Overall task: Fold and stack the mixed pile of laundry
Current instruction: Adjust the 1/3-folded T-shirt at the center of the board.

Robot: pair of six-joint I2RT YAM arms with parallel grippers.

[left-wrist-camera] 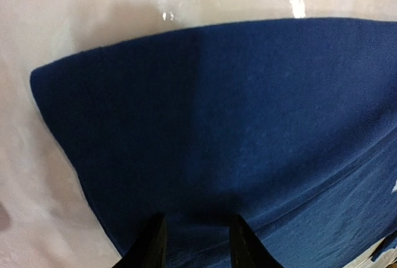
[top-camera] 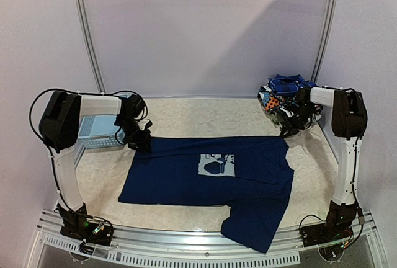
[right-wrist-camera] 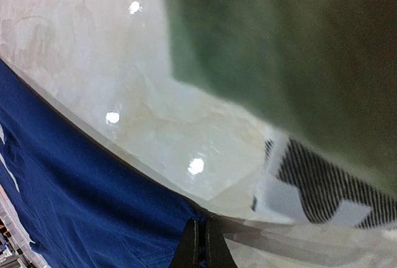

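A: What's biggest there?
B: The pale marbled table (top-camera: 186, 116). 1 navy T-shirt (top-camera: 186, 175) lies spread flat across its middle, with 1 lower corner draped over the near edge.
A: And the laundry pile (top-camera: 285, 94)?
B: It is bunched at the far right corner, close to the right arm. A light-blue basket (top-camera: 96, 133) sits far left.
A: The 2 claws?
B: The left gripper (left-wrist-camera: 198, 246) is at the shirt's far left corner, fingers apart, blue cloth showing between them. The right gripper (right-wrist-camera: 200, 243) is at the shirt's far right edge, fingers pressed together. I cannot tell whether cloth is caught there.
A: Smallest?
B: The pale chest print (top-camera: 217, 164), facing up.
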